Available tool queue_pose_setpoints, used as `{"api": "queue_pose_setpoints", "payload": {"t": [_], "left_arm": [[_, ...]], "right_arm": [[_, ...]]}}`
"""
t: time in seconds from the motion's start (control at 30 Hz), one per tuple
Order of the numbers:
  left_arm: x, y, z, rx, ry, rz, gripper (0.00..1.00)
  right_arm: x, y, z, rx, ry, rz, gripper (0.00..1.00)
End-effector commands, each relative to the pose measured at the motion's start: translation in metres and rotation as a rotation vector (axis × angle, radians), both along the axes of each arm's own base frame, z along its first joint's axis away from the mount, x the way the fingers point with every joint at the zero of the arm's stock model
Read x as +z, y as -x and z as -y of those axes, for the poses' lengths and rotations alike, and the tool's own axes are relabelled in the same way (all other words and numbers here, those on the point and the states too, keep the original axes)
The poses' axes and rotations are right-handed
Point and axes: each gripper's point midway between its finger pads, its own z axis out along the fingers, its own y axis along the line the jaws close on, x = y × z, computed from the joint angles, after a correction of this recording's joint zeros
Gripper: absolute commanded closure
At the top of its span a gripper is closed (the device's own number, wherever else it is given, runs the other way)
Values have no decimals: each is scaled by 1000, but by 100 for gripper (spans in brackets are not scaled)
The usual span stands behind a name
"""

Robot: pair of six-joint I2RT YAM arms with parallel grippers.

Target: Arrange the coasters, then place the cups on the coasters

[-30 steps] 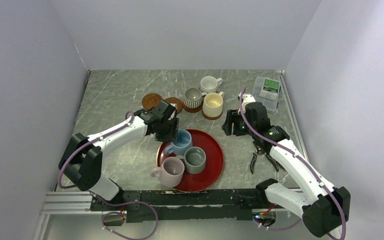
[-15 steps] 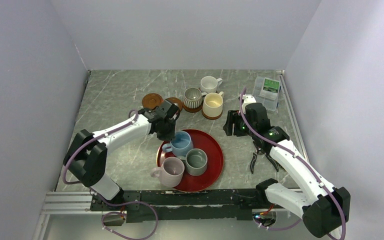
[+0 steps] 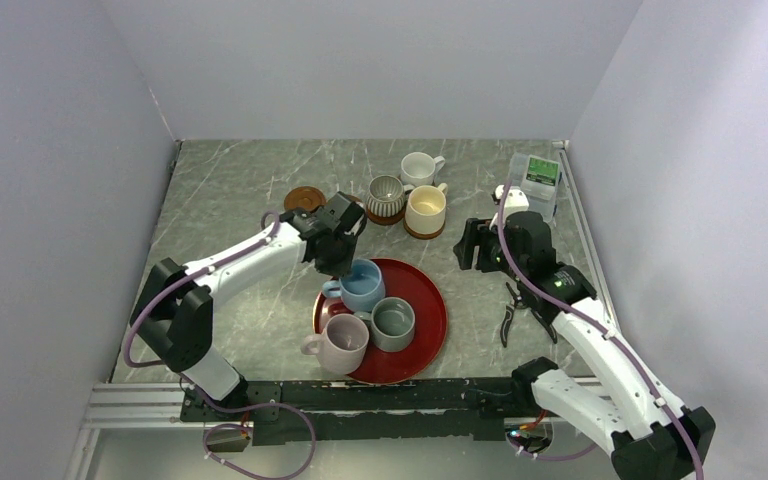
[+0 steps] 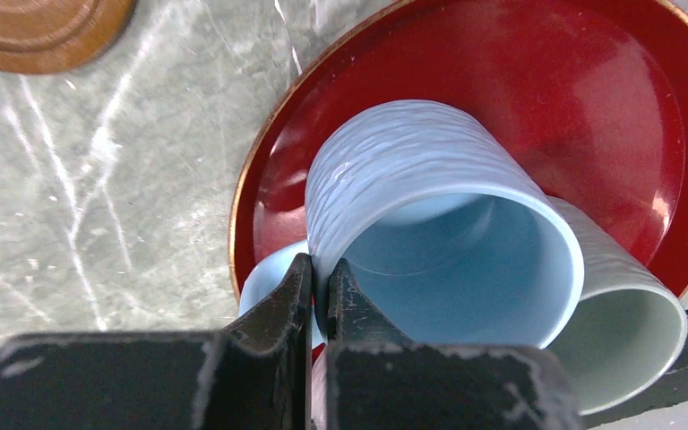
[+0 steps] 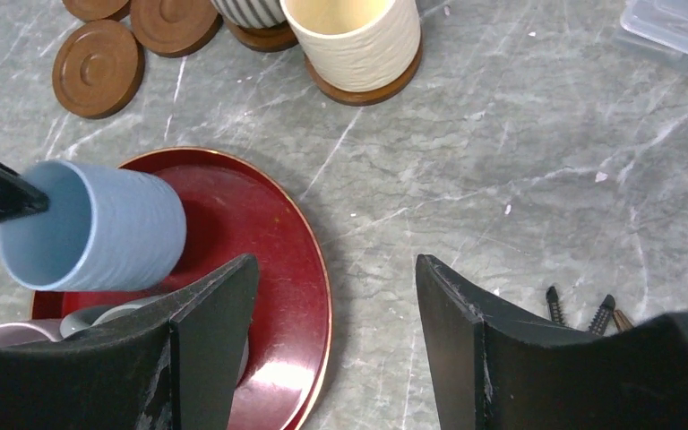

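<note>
My left gripper [image 4: 320,288] is shut on the rim of the light blue cup [image 4: 439,233], one finger inside and one outside, beside its handle. That cup [image 3: 363,285] sits at the back left of the red tray [image 3: 420,345], with the grey-green cup [image 3: 393,322] and lilac cup [image 3: 338,343] in front of it. The cream cup [image 5: 358,36] and ribbed cup [image 3: 386,197] each stand on a coaster [image 5: 367,90]. The white cup [image 3: 418,168] is behind them. Loose coasters [image 5: 97,67] lie left of the ribbed cup. My right gripper [image 5: 336,264] hangs open and empty over the table right of the tray.
A clear plastic box [image 3: 535,180] stands at the back right corner. A black-handled tool [image 3: 508,320] lies right of the tray, under my right arm. Walls close in the left, back and right.
My left gripper has closed on the blue cup's rim and shifted slightly back. My right arm has drawn a little to the right, its jaws slightly wider.
</note>
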Motion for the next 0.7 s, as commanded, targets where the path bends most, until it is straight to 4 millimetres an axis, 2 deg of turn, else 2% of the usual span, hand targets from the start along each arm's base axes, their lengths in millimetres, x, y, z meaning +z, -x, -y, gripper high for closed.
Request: {"api": "queue_pose_setpoints", "payload": {"t": [0.0,0.17,0.33,0.43,0.67], "left_arm": [[61,-30,9,-50,36,189,97],[80,-56,-2,-100,5,237,97],[90,-93,-13,-137,12,254,97],[91,-119,-22,-149,4,263,97],[78,-170,-40,-172,-21,269,97]], "right_arm": [[6,-3,9,-41,28,23,31],[11,-3,12,-52,24,48,30],[14,-3,11,-51,10,68,29],[14,-3,9,-46,0,75,29],[6,-3,4,-33,-29,66,28]]}}
